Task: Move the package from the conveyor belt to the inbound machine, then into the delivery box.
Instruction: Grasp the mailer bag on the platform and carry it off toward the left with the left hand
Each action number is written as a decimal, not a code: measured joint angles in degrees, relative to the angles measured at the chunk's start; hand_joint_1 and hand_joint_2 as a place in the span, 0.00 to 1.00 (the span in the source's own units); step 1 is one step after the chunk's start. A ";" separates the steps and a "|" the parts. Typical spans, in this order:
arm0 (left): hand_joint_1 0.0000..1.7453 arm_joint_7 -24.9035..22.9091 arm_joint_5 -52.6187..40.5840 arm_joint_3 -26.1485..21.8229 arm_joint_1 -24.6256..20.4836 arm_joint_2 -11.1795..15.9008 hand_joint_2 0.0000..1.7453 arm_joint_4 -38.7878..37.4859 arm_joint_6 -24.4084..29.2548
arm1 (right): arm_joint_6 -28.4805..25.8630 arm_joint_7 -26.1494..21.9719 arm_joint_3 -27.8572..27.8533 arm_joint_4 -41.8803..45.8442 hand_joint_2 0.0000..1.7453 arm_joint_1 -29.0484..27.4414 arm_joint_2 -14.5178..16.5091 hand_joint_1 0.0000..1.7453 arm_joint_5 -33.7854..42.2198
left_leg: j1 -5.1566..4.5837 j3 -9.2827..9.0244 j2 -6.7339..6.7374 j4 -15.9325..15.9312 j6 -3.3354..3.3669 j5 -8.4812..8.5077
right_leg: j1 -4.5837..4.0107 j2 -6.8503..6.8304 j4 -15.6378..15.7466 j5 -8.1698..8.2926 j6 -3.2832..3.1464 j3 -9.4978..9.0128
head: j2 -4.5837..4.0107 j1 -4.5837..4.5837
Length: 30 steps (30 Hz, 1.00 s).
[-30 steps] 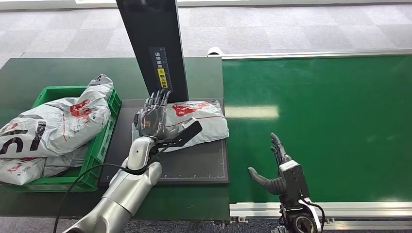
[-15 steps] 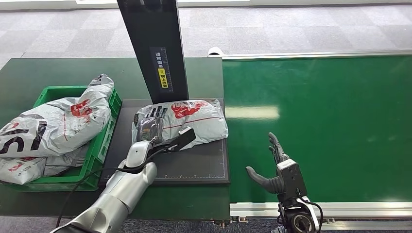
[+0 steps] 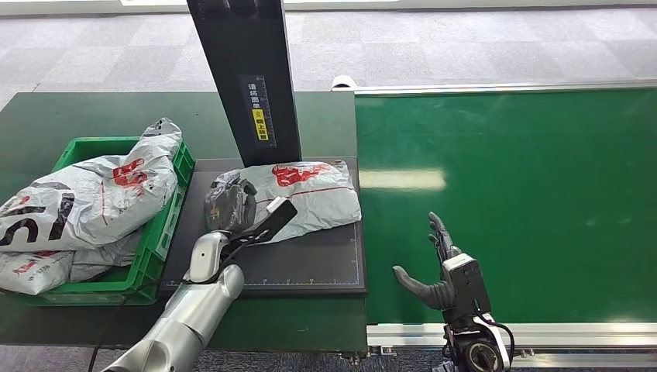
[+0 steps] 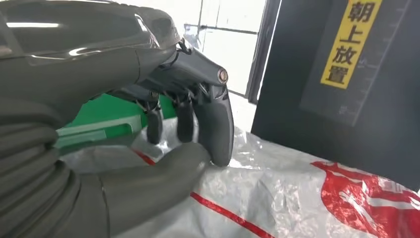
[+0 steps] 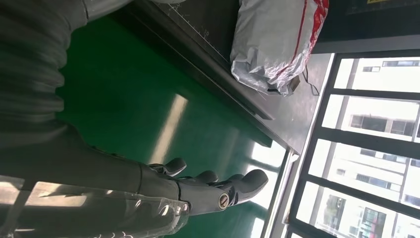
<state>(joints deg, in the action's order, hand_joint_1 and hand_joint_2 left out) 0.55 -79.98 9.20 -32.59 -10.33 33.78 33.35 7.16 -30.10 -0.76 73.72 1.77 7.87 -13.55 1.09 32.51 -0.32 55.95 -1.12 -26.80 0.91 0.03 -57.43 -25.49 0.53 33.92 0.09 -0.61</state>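
One grey package [image 3: 310, 194] with red print lies on the black machine [image 3: 310, 263] plate, at the foot of its dark column [image 3: 248, 77]. The left hand [image 3: 231, 203] has its fingers [image 4: 218, 129] curled onto the package's left end, thumb beneath, gripping the plastic. The column carries a yellow label [image 4: 350, 42] reading 朝上放置. To the left, a green box [image 3: 155, 240] holds at least two more grey bags [image 3: 93, 194] with red and black lettering too creased to read. The right hand [image 3: 438, 267] hovers over the empty green belt [image 3: 527, 194], fingers spread, holding nothing.
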 joint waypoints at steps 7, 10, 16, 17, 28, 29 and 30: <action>1.00 -0.39 -1.40 0.26 0.53 0.09 1.00 0.01 0.49 | -0.01 -0.19 0.00 0.00 1.00 0.05 -0.07 0.00 0.66 | 0.00 0.00 0.00 0.00 0.00 0.00 | 0.00 0.00 0.00 0.00 0.00 0.01 | 0.00 0.00; 0.40 4.53 3.43 0.03 0.94 -0.06 1.00 0.61 2.87 | -0.05 -0.27 0.00 0.03 1.00 0.03 -0.09 0.00 1.02 | 0.00 0.00 0.01 0.00 0.00 0.00 | 0.00 0.00 0.00 0.00 0.00 0.01 | 0.00 0.00; 0.00 32.33 51.09 -3.11 4.01 -1.53 1.00 10.63 -9.16 | -0.51 -0.25 0.16 0.23 1.00 0.06 -0.14 0.00 2.10 | 0.00 0.01 0.01 0.00 0.00 -0.01 | 0.00 0.00 0.00 0.00 0.00 0.03 | 0.00 -0.01; 0.00 33.49 60.45 -3.58 4.59 -1.83 1.00 12.80 -16.61 | -0.65 -0.29 0.25 0.20 1.00 0.16 -0.20 0.00 2.26 | 0.00 0.02 0.01 0.00 0.00 -0.01 | 0.00 0.00 0.00 0.00 0.00 0.04 | 0.00 0.00; 0.00 32.41 94.63 -4.11 6.61 -1.94 1.00 21.78 -52.18 | -1.75 -1.10 1.06 -0.79 1.00 1.33 -1.37 0.00 3.34 | 0.00 0.03 -0.01 0.00 0.00 0.00 | 0.00 -0.01 0.00 0.00 0.00 0.03 | 0.00 0.00; 0.00 32.86 92.93 -3.58 6.44 -1.71 1.00 21.62 -51.31 | -1.77 -1.13 1.10 -0.79 1.00 1.34 -1.42 0.00 3.36 | 0.00 0.03 0.00 0.00 0.00 0.00 | 0.00 -0.01 0.00 0.00 0.00 0.04 | 0.00 0.00; 0.00 33.34 90.08 -2.88 6.16 -1.41 1.00 21.35 -49.07 | -1.80 -1.14 1.15 -0.79 1.00 1.33 -1.46 0.00 3.39 | 0.00 0.02 0.00 0.00 0.00 0.00 | 0.00 -0.01 0.00 0.00 0.00 0.04 | 0.00 0.01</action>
<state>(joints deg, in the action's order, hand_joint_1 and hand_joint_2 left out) 33.89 10.09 6.31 -26.42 -11.74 55.13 -15.72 5.36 -31.24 0.39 72.94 3.10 6.41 -10.16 1.09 32.54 -0.32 55.95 -1.12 -26.80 0.91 0.02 -57.43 -25.49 0.54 33.96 0.09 -0.61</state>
